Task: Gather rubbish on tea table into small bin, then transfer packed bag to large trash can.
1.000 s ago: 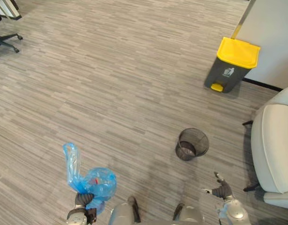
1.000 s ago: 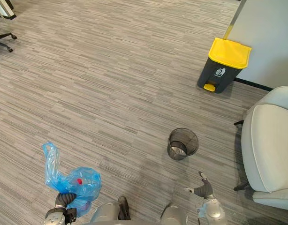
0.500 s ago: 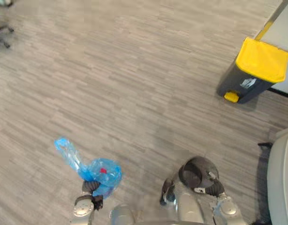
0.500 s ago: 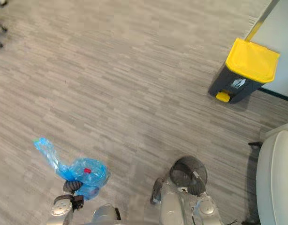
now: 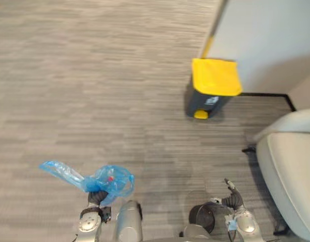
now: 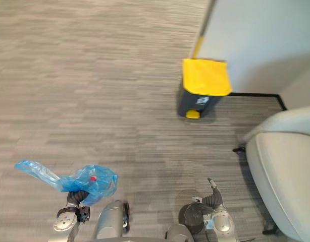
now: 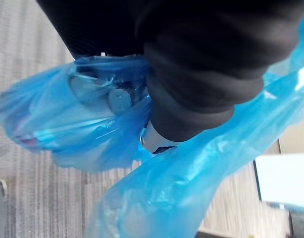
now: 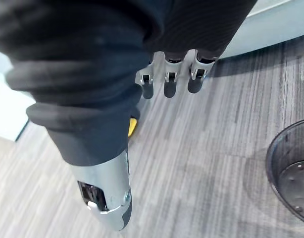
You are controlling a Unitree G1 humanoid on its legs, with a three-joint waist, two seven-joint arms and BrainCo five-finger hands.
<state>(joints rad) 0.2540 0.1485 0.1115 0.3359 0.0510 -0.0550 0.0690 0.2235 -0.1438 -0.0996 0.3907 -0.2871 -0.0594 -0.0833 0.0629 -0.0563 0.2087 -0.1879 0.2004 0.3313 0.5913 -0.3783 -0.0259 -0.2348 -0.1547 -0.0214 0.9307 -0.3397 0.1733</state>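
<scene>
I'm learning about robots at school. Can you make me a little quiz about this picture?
1. True or false: the left hand grips the blue bag.
2. What colour is the lid of the large trash can? A red, B yellow, C green.
3. Fill the gap: the right hand, above the small bin, is ____ (open or shut).

Key: 1 true; 2 B; 3 open.

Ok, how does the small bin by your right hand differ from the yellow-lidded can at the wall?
The small bin is round, dark and open-topped; the large trash can is boxy, with a shut yellow lid and a yellow pedal. The small bin sits beside the right hand; the large trash can stands further off, against the wall. Both stand upright on the floor.
</scene>
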